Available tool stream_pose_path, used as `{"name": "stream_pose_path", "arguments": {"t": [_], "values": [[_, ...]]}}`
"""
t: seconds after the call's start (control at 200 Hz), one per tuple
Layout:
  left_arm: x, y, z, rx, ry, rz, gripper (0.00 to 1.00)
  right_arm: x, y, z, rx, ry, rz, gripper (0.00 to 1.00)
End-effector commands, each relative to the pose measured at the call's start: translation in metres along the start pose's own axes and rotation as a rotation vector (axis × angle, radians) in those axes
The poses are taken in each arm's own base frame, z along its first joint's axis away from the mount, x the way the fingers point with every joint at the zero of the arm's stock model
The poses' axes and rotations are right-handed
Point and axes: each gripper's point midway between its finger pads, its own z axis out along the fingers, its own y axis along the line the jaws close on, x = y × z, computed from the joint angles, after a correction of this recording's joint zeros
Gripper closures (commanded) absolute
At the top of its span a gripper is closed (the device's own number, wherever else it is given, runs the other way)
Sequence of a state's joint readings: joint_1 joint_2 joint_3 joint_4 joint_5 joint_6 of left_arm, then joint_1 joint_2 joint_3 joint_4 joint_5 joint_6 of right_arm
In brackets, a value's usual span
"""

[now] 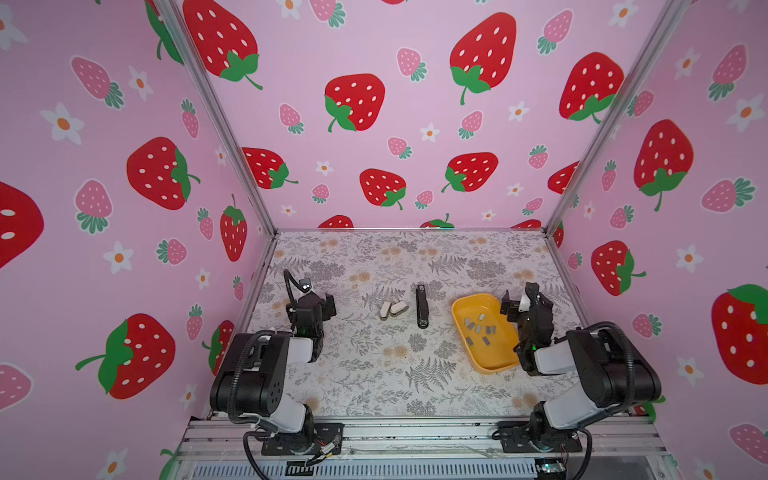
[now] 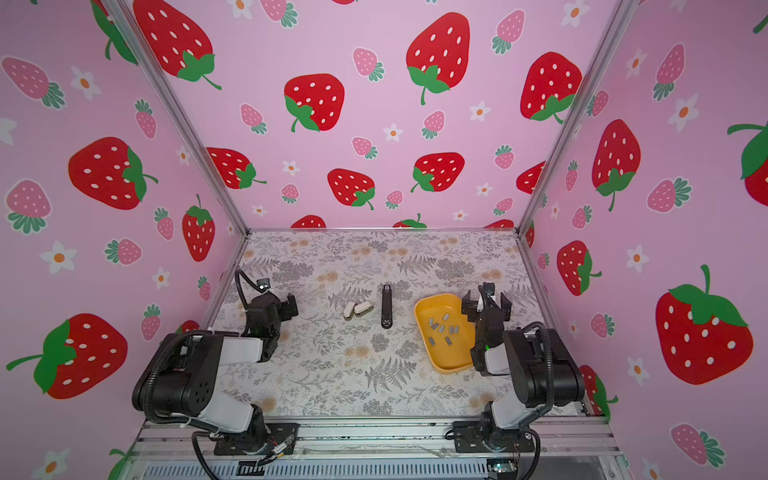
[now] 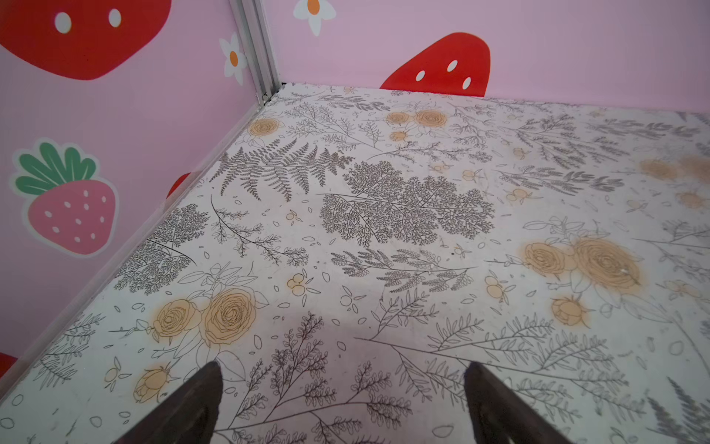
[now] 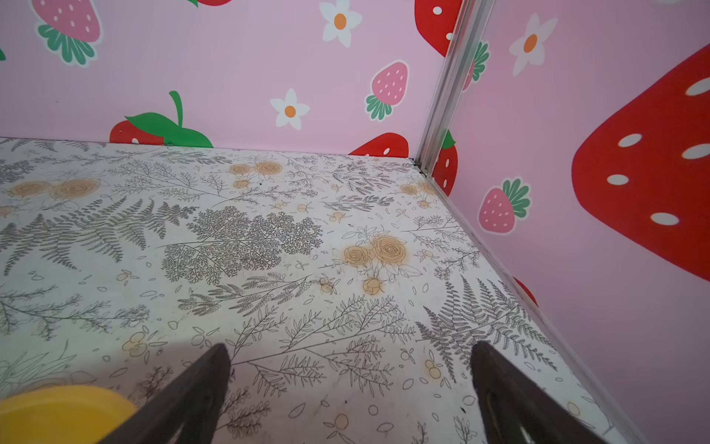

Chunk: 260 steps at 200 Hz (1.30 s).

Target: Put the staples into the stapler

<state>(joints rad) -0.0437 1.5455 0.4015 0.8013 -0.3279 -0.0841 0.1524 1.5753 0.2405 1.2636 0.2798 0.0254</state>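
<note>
Pink strawberry-print walls are enclosing the floral-printed table [image 1: 374, 374] you are working over. At the left side, your left gripper [image 1: 311, 306] is standing with its jaws spread wide. In its wrist view the two dark fingers [image 3: 199, 399] are framing nothing but bare tabletop, so it is holding nothing and touching none of the items. Toward the middle, two small whitish staplers [image 1: 392, 309] are lying side by side, touching each other and well apart from that gripper. Just to their right, a long black bar-shaped item [image 1: 422, 307] is lying flat, running away from you. Further right, a yellow tray [image 1: 494, 357] is sitting on the table, and the staples [image 1: 478, 328] are lying scattered inside it as several short grey strips. At the right side, your right gripper [image 1: 524, 305] is poised just beside the tray's far right corner, jaws likewise gaping. Its wrist view is showing the fingers [image 4: 192, 392] pointing at bare table, with only the tray's rim [image 4: 57, 411] peeking in beside one of them, and nothing is caught between them
</note>
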Motion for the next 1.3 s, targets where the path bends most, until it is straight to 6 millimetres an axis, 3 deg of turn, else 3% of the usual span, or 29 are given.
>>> {"name": "stream_pose_path", "arguments": {"t": [0.0, 1.031, 1.296], "values": [[-0.014, -0.002, 0.003, 0.008, -0.032, -0.023, 0.01, -0.009, -0.005, 0.002, 0.023, -0.029, 0.015, 0.01], [-0.014, -0.002, 0.002, 0.008, -0.034, -0.020, 0.01, -0.010, -0.005, 0.002, 0.022, -0.030, 0.016, 0.01], [-0.017, -0.017, -0.013, 0.030, -0.107, 0.055, 0.01, -0.010, -0.005, 0.003, 0.023, -0.031, 0.015, 0.01]]}}
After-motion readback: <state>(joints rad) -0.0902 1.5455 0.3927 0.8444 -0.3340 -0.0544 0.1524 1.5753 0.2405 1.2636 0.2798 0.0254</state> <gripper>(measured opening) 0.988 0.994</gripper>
